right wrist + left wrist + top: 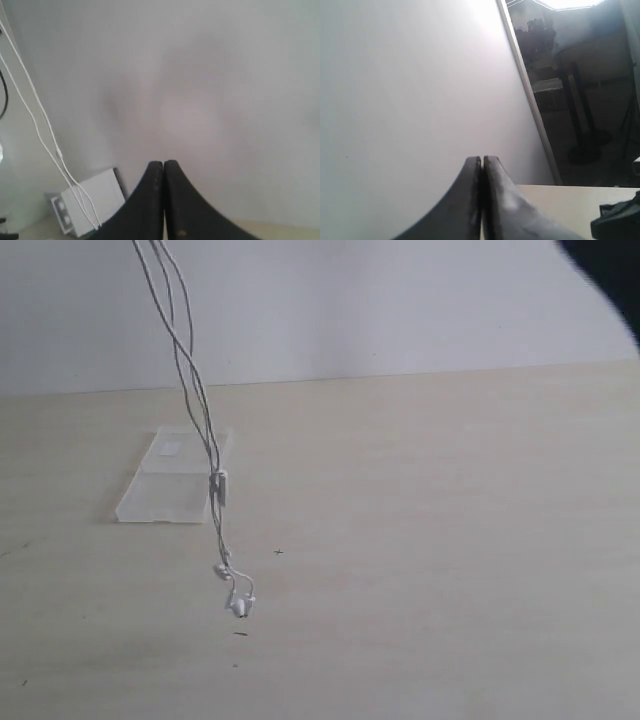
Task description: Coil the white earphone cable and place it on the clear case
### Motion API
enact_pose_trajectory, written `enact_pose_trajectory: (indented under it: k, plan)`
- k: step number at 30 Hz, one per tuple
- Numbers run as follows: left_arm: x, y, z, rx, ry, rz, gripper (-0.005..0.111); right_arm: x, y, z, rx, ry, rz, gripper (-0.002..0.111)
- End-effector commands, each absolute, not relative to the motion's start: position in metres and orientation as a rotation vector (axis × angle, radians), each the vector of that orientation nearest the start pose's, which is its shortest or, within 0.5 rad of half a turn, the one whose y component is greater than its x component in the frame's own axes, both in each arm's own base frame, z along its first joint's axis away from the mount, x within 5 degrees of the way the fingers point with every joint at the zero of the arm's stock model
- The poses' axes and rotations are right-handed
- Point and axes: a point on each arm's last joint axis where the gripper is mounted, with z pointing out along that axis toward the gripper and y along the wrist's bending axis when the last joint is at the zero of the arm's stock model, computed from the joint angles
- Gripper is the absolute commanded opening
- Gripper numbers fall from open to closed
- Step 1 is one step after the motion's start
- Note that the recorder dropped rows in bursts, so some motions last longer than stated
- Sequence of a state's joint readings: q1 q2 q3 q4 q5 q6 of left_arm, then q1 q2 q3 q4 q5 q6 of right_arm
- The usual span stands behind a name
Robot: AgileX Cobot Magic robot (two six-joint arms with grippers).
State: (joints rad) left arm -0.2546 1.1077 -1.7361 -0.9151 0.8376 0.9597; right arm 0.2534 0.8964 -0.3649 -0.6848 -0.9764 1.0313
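Nothing written can be read in any view: no words, numbers or brand marks. The clear case (165, 492) on the table (430, 540) has a small whitish label (170, 448) near the end facing the wall. The label is too blurred to show any writing.

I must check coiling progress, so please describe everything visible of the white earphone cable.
The white earphone cable is a very thin wire, not coiled. Three strands hang from above the exterior view's top edge, so its holder is unseen. They meet near the inline remote, in front of the clear case. Both earbuds dangle above the table.
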Motion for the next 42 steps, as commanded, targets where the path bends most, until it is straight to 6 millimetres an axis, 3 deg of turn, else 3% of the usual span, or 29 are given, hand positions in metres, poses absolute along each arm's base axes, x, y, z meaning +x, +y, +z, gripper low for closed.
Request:
enact_pose_trajectory:
  k: [1,7,12,17,26,28,30,33,35,42]
  plan:
    - [0.131,-0.091,0.587,0.838,1.218,-0.49,0.0,0.154,0.1,0.294,-0.444,1.331,1.111,0.0]
    - [0.13,-0.092,0.585,0.854,1.227,-0.494,0.0,0.144,0.116,0.279,-0.833,1.378,1.127,0.0]
    - [0.13,-0.092,0.584,0.864,1.232,-0.498,0.0,0.151,0.126,0.302,-0.85,1.401,1.161,0.0]
    - [0.13,-0.092,0.584,0.863,1.232,-0.506,0.0,0.161,0.147,0.327,-0.908,1.408,1.002,0.0]
    - [0.129,-0.093,0.584,0.866,1.233,-0.511,0.0,0.196,0.186,0.32,-0.998,1.386,0.992,0.001]
    - [0.129,-0.093,0.584,0.866,1.233,-0.511,0.0,0.2,0.194,0.315,-1.019,1.382,1.047,0.01]
    - [0.129,-0.093,0.584,0.866,1.233,-0.511,0.0,0.201,0.199,0.308,-1.038,1.388,1.087,0.033]
    - [0.129,-0.093,0.584,0.866,1.233,-0.511,0.0,0.201,0.201,0.305,-1.041,1.386,1.125,0.054]
    - [0.129,-0.093,0.584,0.866,1.233,-0.511,0.0,0.2,0.202,0.305,-1.038,1.38,1.155,0.059]
    - [0.129,-0.093,0.584,0.866,1.233,-0.511,0.0,0.2,0.204,0.303,-1.032,1.379,1.226,0.059]
